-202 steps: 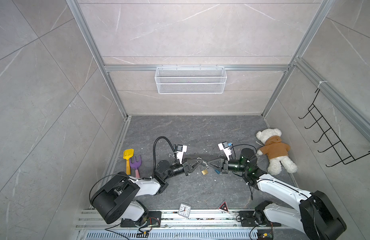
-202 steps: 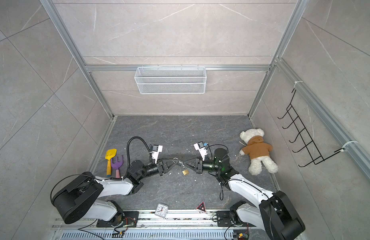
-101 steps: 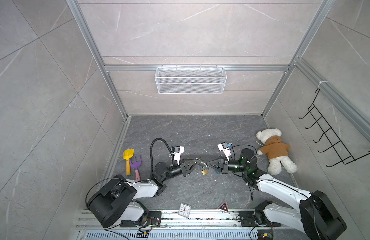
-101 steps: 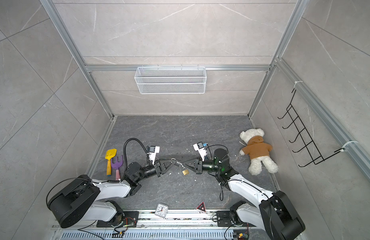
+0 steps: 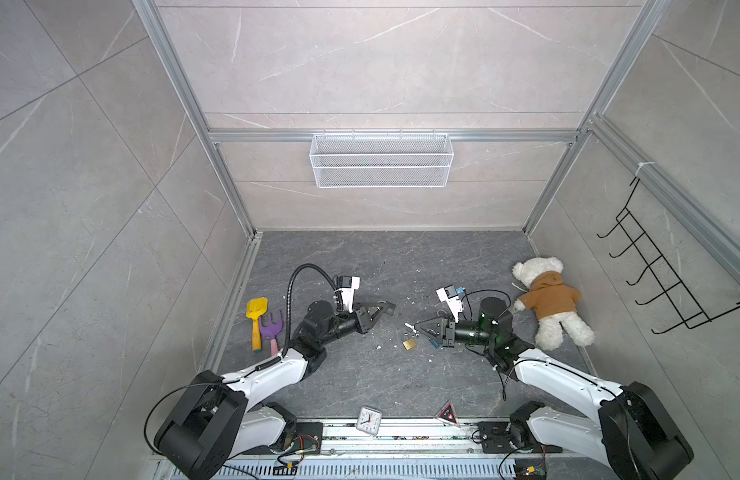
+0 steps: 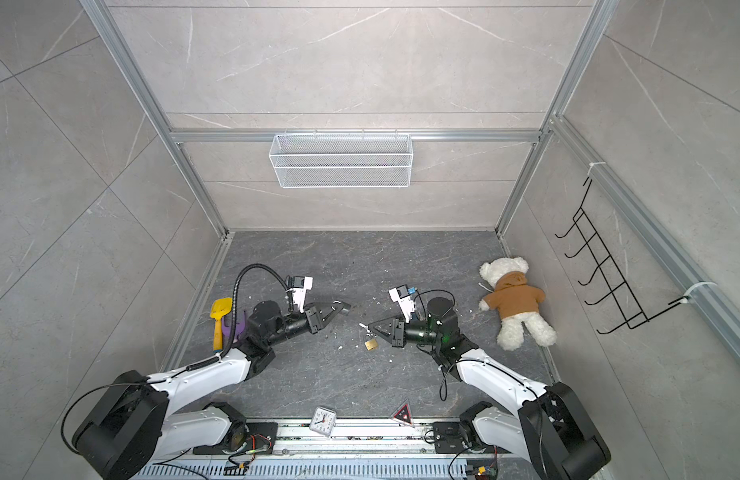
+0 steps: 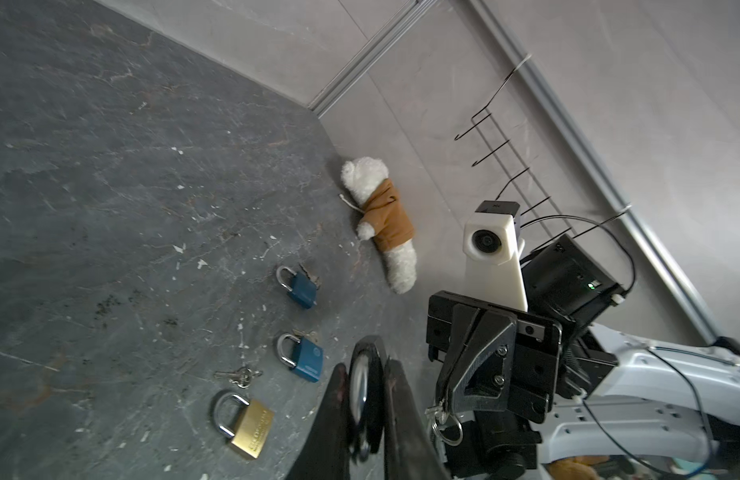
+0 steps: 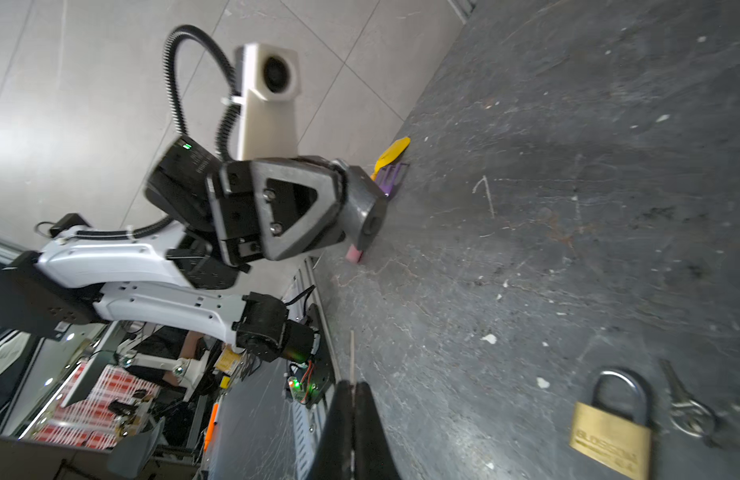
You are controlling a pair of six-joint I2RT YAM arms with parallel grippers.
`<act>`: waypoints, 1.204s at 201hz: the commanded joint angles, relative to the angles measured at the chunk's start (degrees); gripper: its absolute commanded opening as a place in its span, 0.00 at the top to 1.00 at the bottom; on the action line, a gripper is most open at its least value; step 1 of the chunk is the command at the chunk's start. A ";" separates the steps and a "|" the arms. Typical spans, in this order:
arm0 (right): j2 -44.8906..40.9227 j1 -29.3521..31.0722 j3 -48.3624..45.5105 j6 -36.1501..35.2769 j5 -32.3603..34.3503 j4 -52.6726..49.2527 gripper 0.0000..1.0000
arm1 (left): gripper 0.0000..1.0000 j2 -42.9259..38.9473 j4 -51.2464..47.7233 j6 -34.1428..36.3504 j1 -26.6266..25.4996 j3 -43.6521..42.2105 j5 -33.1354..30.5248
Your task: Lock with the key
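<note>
Far left, by the wall, the yellow toy shovel [image 5: 256, 309] and purple rake [image 5: 271, 328] lie out of your way. Next comes your left gripper [image 5: 380, 309], raised off the floor, its fingers closed down on a dark grey padlock [image 8: 366, 208]. The padlock's keyhole face points roughly toward the right arm. A strip of silver shackle shows between the fingers in the left wrist view, but you cannot tell whether it is seated. Past a gap of bare floor, the brass padlock [image 5: 409, 343] lies flat near your right gripper's tips, beside a loose bunch of keys [image 8: 688, 409]. A blue padlock [image 7: 303, 361] and a second blue padlock [image 7: 301, 289] lie beyond; none of these is held. Your right gripper [image 5: 419, 326] has its fingers pressed together on the key [image 8: 352, 353], a thin blade seen edge-on poking past the tips, its ring [image 7: 445, 428] dangling beneath. The teddy bear [image 5: 546, 301] lies by the right wall. Both pick-ups look done: lock in one gripper, key in the other, facing each other but well apart. What's left, I'd judge, is setting both down: the key has already been in the lock and been drawn out again.
</note>
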 commanded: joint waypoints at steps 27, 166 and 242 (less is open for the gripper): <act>1.00 -0.33 4.94 -1.11 10.18 -9.32 1.00 | 1.00 -3.52 -45.84 19.43 0.35 10.52 -4.92; 17.12 9.11 6.07 3.52 25.86 2.84 1.00 | 1.00 14.86 -46.53 25.95 0.38 14.71 5.35; 25.14 13.20 5.69 6.37 28.50 10.87 1.00 | 1.00 22.45 -47.60 30.30 0.37 17.70 9.38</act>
